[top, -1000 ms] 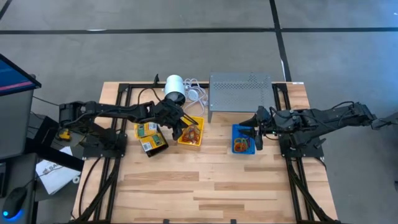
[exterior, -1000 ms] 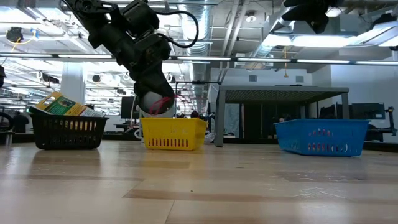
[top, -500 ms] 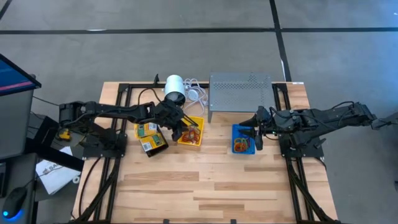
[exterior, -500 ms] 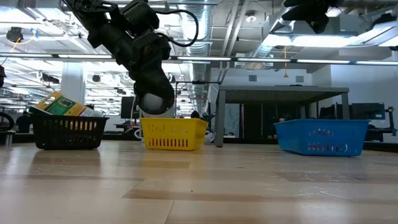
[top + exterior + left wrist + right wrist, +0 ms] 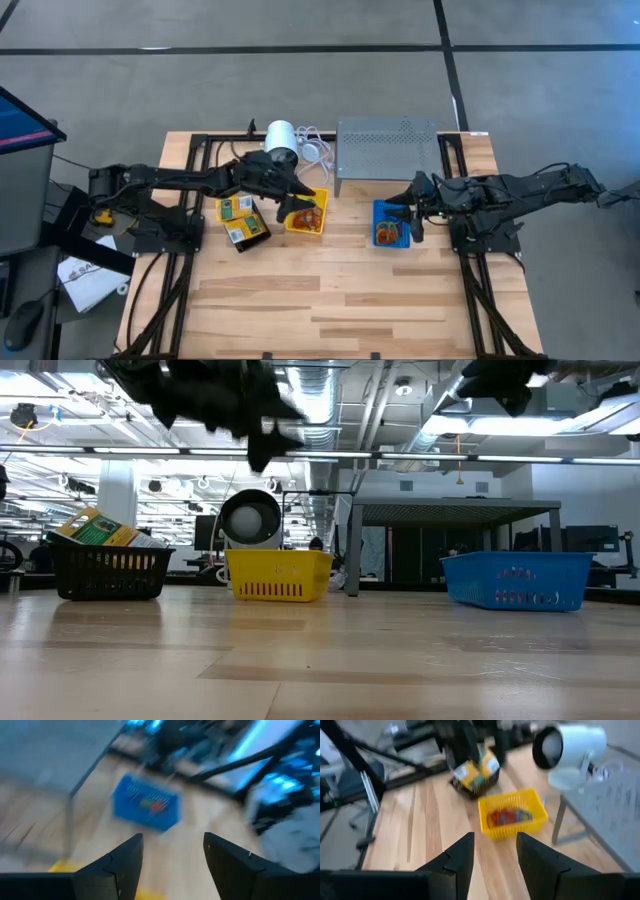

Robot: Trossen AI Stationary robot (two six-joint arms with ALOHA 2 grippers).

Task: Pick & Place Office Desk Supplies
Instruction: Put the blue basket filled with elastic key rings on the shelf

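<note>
Raised since a second ago, the left gripper (image 5: 297, 203) now hangs well above the yellow bin (image 5: 308, 211); in the low view it previously sat low against that bin's rim, and it now shows only as a dark blur near the ceiling lines. Its fingers (image 5: 118, 865) have gone from closed to spread apart, and nothing lies between them. No red loop shows at the fingertips now, where one showed before. Rubber bands (image 5: 509, 815) lie in the yellow bin, below and just ahead of these fingers.

Right arm and right gripper (image 5: 412, 210) are unchanged, poised over the blue bin (image 5: 391, 222). Its fingers (image 5: 458, 863) stand partly apart with nothing seen between them. Coloured bands rest in the blue bin, directly beneath the fingertips.

Black bin (image 5: 243, 222) holds the yellow-and-green packets (image 5: 235, 208), to the left of the left fingers. White cylinder (image 5: 280, 140) and grey stand (image 5: 388, 148) have not moved.
</note>
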